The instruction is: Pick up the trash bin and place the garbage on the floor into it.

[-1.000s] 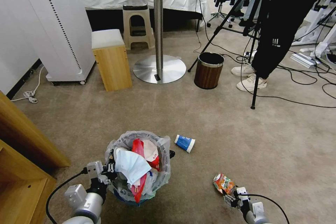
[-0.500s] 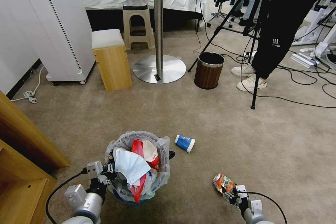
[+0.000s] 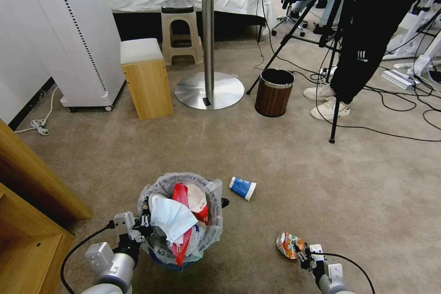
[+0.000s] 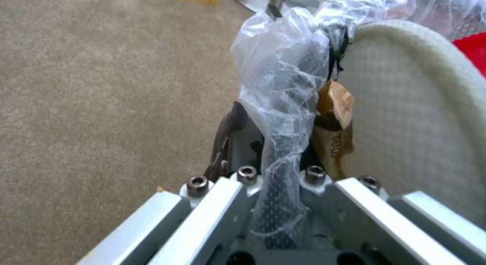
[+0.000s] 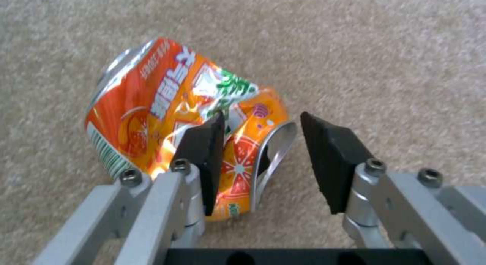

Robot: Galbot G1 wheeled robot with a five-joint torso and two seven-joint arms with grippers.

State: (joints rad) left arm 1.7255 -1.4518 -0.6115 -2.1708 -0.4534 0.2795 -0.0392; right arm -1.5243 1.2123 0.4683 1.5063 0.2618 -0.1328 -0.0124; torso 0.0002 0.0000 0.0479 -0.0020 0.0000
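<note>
My right gripper [image 5: 261, 155] sits low over the carpet [image 3: 321, 183], fingers parted around the end of the crushed orange can [image 5: 172, 117]; one pad [image 5: 202, 151] is on or just at its wall, the other stands off the rim with a gap. Bare carpet all round it. My left gripper [image 3: 142, 226] is clamped on the trash bin [image 3: 181, 213] rim, bag plastic between the fingers (a slipper crowds the edge inside). The paper cup [image 3: 242, 188] lies just beyond the bin.
</note>
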